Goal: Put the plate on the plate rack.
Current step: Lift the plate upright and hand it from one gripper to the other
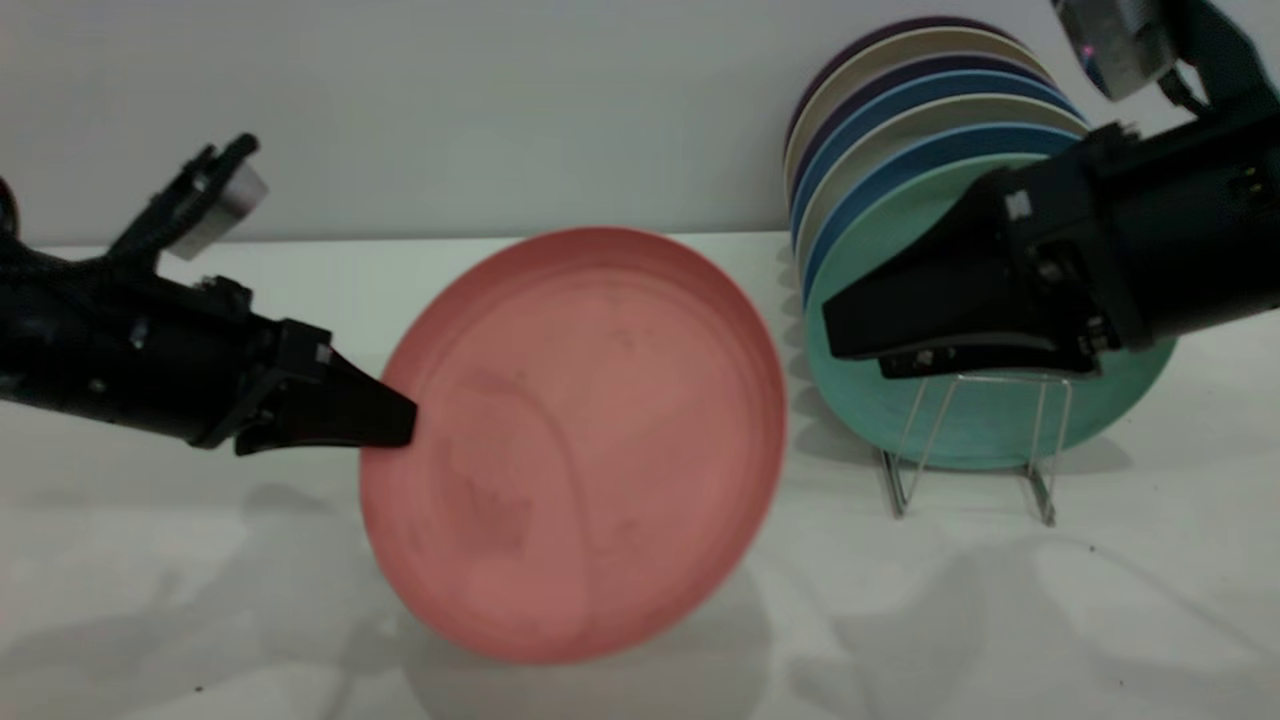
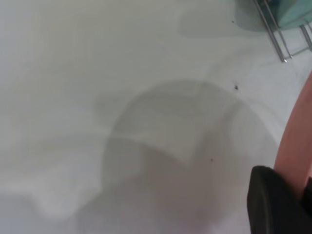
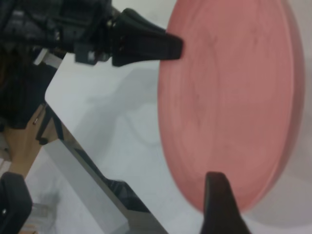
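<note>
step: carrying the plate toward the rack; it is lifted, not yet racked.
left gripper: at the left, fingers clenched on the left rim of the salmon-pink plate.
salmon-pink plate: held tilted, nearly upright, above the white bench, its face toward the exterior camera, left of the rack and apart from it.
plate rack: silver wire, on the bench at the right, already carrying a teal-green plate in front and blue and cream plates behind.
right gripper: hangs in front of the stacked plates; fingers released, holding nothing.
next move: likely hand the plate over, the right gripper closing on its right rim as the left lets go.
</note>
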Robot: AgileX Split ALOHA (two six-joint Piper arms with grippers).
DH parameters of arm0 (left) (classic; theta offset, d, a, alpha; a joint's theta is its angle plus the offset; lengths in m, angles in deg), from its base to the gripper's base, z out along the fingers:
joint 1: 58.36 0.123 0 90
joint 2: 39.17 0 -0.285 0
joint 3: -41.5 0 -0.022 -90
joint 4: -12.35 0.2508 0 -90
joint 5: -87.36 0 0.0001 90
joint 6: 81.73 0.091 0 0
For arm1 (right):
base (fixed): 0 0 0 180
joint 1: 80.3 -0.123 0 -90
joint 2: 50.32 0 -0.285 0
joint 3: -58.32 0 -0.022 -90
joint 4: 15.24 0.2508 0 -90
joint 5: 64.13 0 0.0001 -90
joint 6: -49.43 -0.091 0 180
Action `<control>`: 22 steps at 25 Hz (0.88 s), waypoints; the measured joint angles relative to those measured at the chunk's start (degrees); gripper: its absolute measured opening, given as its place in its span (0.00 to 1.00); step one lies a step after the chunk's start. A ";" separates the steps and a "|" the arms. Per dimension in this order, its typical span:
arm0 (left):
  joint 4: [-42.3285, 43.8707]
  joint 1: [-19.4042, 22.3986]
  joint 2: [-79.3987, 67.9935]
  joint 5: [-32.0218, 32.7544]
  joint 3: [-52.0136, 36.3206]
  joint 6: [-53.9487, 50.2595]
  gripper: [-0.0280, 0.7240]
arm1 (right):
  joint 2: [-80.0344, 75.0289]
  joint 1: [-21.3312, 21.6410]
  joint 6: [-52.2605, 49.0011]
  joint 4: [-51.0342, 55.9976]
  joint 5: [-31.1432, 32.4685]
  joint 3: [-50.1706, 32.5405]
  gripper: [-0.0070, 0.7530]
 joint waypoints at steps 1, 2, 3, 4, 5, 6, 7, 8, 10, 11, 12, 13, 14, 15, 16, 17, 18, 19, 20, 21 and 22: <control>0.00 -0.44 0.00 0.00 0.00 -0.21 0.05 | -0.71 0.00 0.46 0.39 -0.05 0.14 0.63; 0.00 -0.78 0.00 0.00 0.00 -0.57 0.05 | -1.33 0.00 0.95 0.86 -0.11 0.20 0.63; 0.00 -1.21 0.00 0.07 0.00 -0.90 0.05 | -1.92 0.00 1.43 1.28 -0.16 0.26 0.63; 0.00 -1.63 0.00 0.07 0.00 -1.11 0.05 | -2.37 0.00 1.92 1.71 -0.22 0.32 0.63; 0.00 -2.06 0.00 0.07 0.00 -1.16 0.05 | -2.89 0.00 2.22 2.14 -0.22 0.38 0.63; 0.00 -2.42 0.00 0.07 0.00 -1.25 0.05 | -3.37 0.00 2.52 2.53 -0.27 0.38 0.63; 0.00 -2.88 0.00 0.13 0.00 -1.30 0.05 | -3.74 0.00 2.73 2.84 -0.25 0.38 0.63; 0.00 -3.33 0.00 0.13 0.00 -1.30 0.05 | -4.04 0.00 3.02 3.12 -0.43 0.38 0.63; 0.05 -4.11 0.00 0.44 0.19 -1.32 0.05 | -4.54 0.00 3.50 3.87 -0.47 0.38 0.63; 0.05 -4.53 0.00 0.70 0.43 -1.51 0.05 | -4.77 0.00 3.62 4.22 -0.47 0.38 0.63; 0.09 -4.86 0.00 1.28 0.67 -1.70 0.05 | -4.91 0.00 3.74 4.31 -0.56 0.38 0.63; 0.09 -5.16 0.00 2.11 1.13 -2.27 0.05 | -5.17 0.00 3.74 4.39 -0.70 0.38 0.63; 0.03 -5.55 0.00 2.94 1.57 -2.77 0.05 | -5.44 0.00 3.76 4.58 -0.70 0.38 0.63; 0.03 -5.99 0.00 3.52 1.97 -3.15 0.05 | -5.66 0.00 3.76 4.78 -0.70 0.38 0.63; 0.03 -6.56 0.00 4.03 2.44 -3.46 0.05 | -6.03 0.00 3.76 4.87 -0.74 0.38 0.63; 0.03 -7.10 0.00 4.24 2.90 -3.81 0.05 | -6.31 0.00 3.76 5.03 -0.74 0.38 0.63; 0.03 -7.88 0.00 4.31 3.30 -4.19 0.05 | -6.62 0.00 3.76 5.30 -0.74 0.38 0.63; 0.03 -8.73 0.00 4.31 3.61 -4.33 0.05 | -6.90 0.00 3.80 5.44 -0.74 0.38 0.63; 0.03 -9.50 0.00 4.31 4.01 -4.39 0.05 | -7.19 0.00 3.80 5.50 -0.81 0.38 0.63; 0.03 -10.43 0.00 4.31 4.25 -4.46 0.05 | -7.25 0.00 3.80 5.49 -0.87 0.38 0.62; 0.03 -11.31 0.00 4.31 4.49 -4.48 0.05 | -7.25 0.00 3.80 5.49 -0.87 0.38 0.59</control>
